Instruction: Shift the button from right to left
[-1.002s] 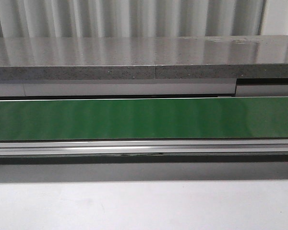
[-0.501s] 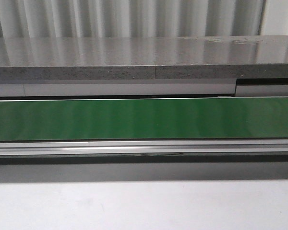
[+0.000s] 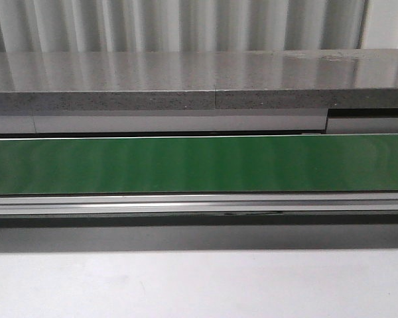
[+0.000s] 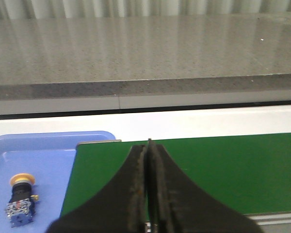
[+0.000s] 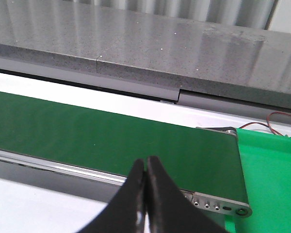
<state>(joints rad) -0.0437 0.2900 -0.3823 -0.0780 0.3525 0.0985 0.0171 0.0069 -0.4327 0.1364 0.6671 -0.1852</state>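
A small push-button part (image 4: 21, 203) lies in a blue tray (image 4: 48, 145) at the left end of the green conveyor belt (image 4: 223, 170). It has a yellow-orange cap, a dark middle and a blue-grey base. No button shows on the belt or at the right. My left gripper (image 4: 148, 145) is shut and empty over the belt's left end, to the right of the tray. My right gripper (image 5: 146, 162) is shut and empty over the belt's front rail near its right end. Neither gripper shows in the front view.
The green belt (image 3: 199, 163) runs across the front view, with a metal rail (image 3: 199, 204) in front and a grey stone ledge (image 3: 186, 79) behind. A bright green surface (image 5: 271, 170) adjoins the belt's right end, with red wires (image 5: 281, 119) behind it. A white table top (image 3: 199, 285) lies in front.
A small dark streak below the conveyor's front rail has shifted to the right. Nothing else differs in the front view.
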